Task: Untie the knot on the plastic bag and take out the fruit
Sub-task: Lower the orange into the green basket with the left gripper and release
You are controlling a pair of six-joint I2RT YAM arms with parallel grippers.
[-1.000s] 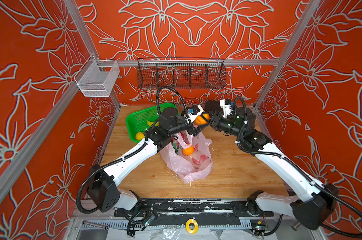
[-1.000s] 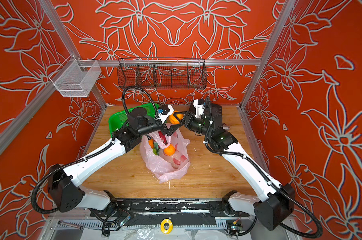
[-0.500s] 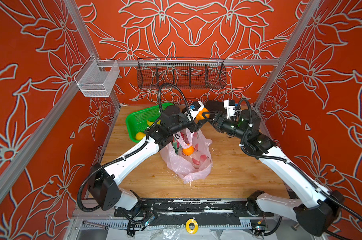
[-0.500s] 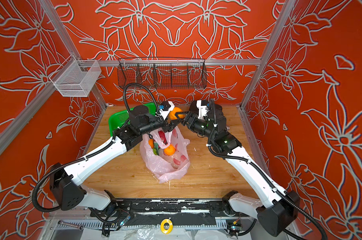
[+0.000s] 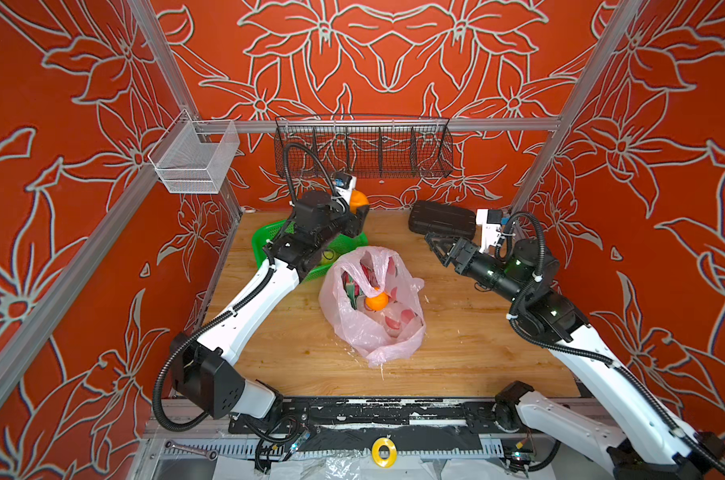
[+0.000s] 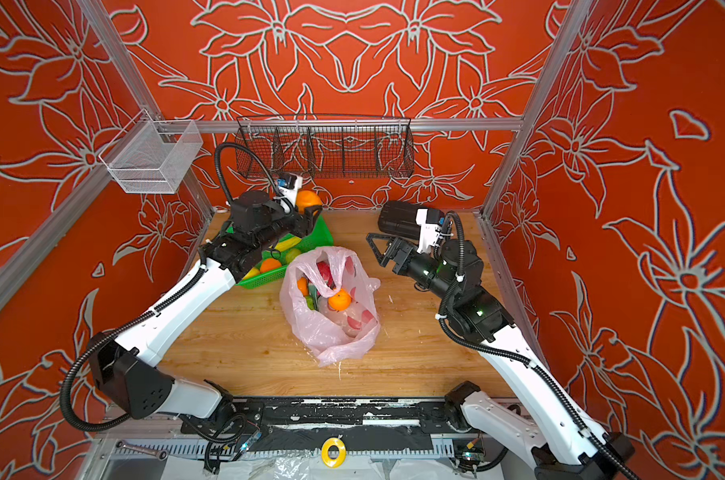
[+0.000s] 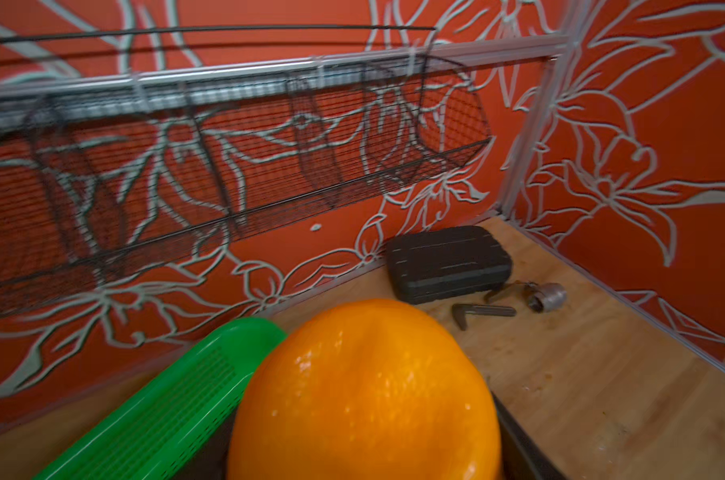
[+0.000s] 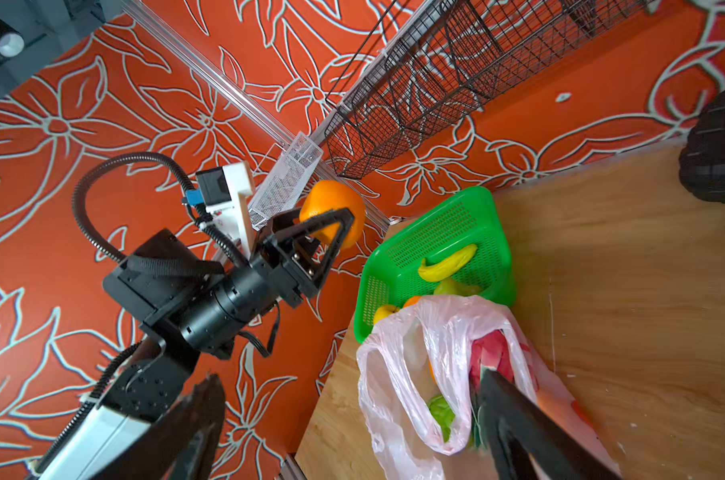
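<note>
Clamped in left gripper, orange held over basket, 11 o'clock of bag, judged ready for drop; right gripper spread wide, empty, at 2 o'clock.

The table was pale wood with visible grain, matt. The plastic bag was thin, crinkled, translucent film with a faint sheen. The orange had a glossy, dimpled skin. The green basket was perforated hard plastic. The wire rack was black metal mesh; the case matt ribbed black plastic.
</note>
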